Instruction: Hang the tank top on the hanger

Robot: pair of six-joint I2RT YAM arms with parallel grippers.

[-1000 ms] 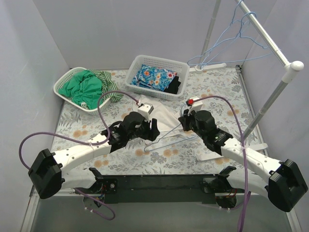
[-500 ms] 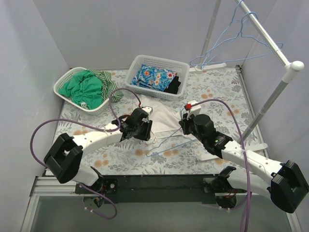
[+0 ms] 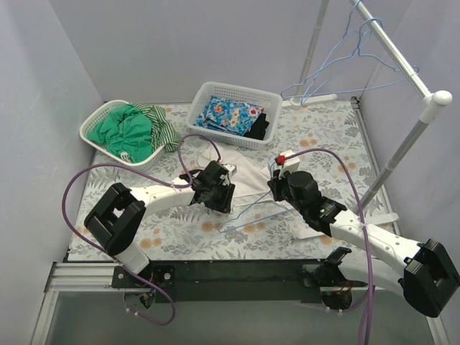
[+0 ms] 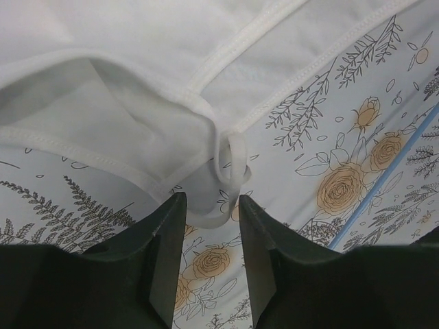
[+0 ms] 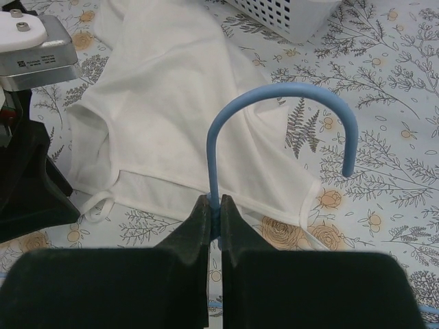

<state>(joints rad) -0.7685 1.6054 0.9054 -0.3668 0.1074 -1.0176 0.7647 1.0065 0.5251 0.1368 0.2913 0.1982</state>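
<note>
On the left, a strap loop of the tank top (image 4: 137, 103) is being straddled by the left end effector (image 4: 209, 205), its jaws standing narrowly apart with nothing gripped. The garment is lying flat at mid-worktop (image 3: 323, 136), toward the far edge. On the right, the hanger (image 5: 274, 92) is being clamped at its neck by the right end effector (image 5: 214, 205). Threading appears wholly left.
</note>
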